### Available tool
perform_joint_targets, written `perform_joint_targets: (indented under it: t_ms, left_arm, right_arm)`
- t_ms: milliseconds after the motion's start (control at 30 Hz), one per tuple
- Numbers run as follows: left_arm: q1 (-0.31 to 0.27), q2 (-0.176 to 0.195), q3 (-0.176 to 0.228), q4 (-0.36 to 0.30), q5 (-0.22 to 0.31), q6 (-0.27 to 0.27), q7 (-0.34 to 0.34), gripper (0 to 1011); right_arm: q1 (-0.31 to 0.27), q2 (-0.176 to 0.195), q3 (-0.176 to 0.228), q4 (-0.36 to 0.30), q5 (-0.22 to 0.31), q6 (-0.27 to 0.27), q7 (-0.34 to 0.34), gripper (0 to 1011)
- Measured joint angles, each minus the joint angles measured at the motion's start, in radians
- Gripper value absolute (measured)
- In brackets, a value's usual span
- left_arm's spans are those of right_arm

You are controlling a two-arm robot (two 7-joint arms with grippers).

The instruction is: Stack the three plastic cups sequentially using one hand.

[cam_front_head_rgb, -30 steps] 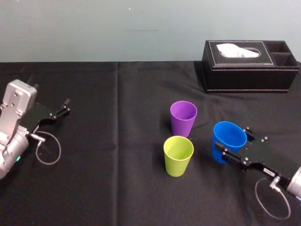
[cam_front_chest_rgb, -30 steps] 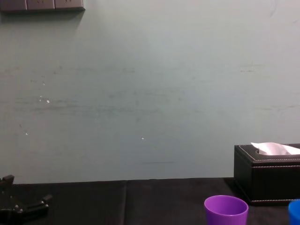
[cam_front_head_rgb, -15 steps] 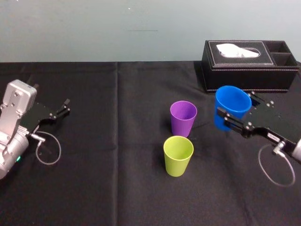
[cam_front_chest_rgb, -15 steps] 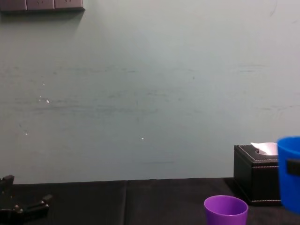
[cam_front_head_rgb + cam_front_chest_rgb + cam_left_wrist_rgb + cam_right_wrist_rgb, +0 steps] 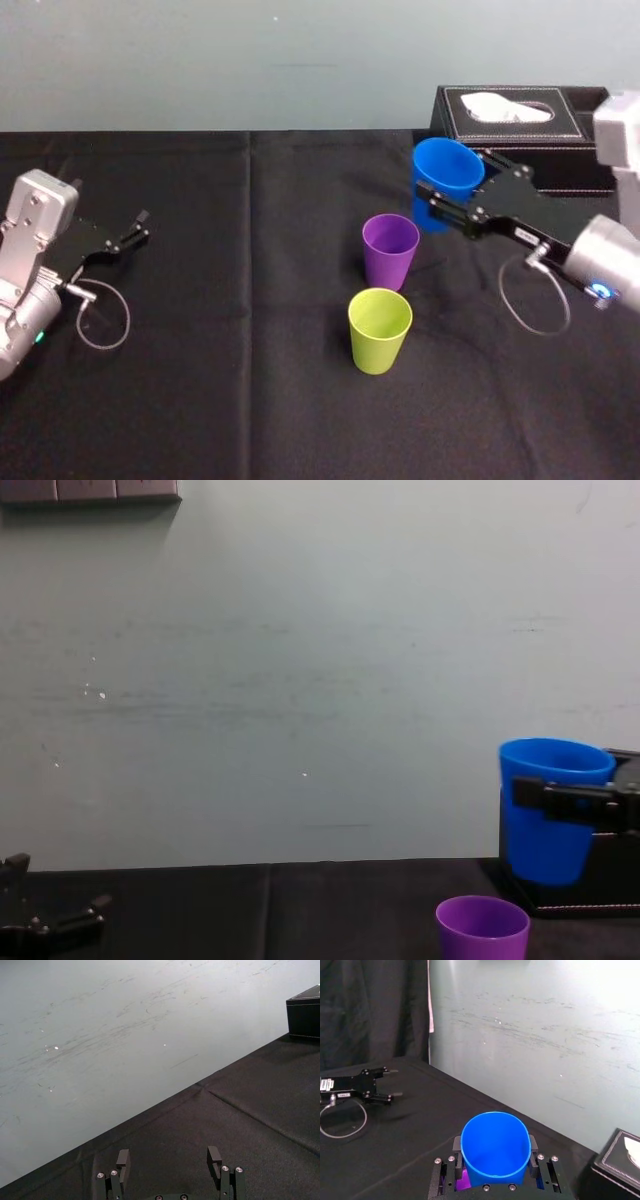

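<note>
A black cloth [image 5: 250, 400] covers the table below a pale wall, and the purple cup [image 5: 390, 250] standing on it serves as the mark. The blue cup [image 5: 445, 172] hangs in the air above and just right of the purple cup, toward the far side. It is pinched by the right gripper [image 5: 450, 195], one bar finger on either side of its body. The yellow-green cup [image 5: 380, 330] stands just nearer the robot than the purple cup. The left gripper [image 5: 141, 226] rests well to its left, parked, fingers spread. The step in hand looks like carrying the first cup over. Next it likely needs centring above the purple rim, kept upright, then lowering in. The chest view shows the blue base clear above the purple rim, which the head view cannot settle. The right wrist view shows a sliver of purple beneath the blue cup.
</note>
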Motion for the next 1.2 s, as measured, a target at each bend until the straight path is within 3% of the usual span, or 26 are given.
perform_joint_targets:
  t_ms: [233, 400, 1200]
  left_arm:
    - [0.000, 0.000, 0.000, 0.000, 0.000, 0.000, 0.000, 1011]
    - [0.000, 0.000, 0.000, 0.000, 0.000, 0.000, 0.000, 1011]
    - [0.000, 0.000, 0.000, 0.000, 0.000, 0.000, 0.000, 1011]
  right_arm:
    - [0.088, -0.046, -0.060, 0.095, -0.019, -0.001, 0.013, 723]
    - [0.108, -0.060, -0.085, 0.124, -0.032, -0.004, 0.015, 723]
    - [0.108, -0.073, -0.126, 0.195, -0.034, -0.053, 0.060, 723]
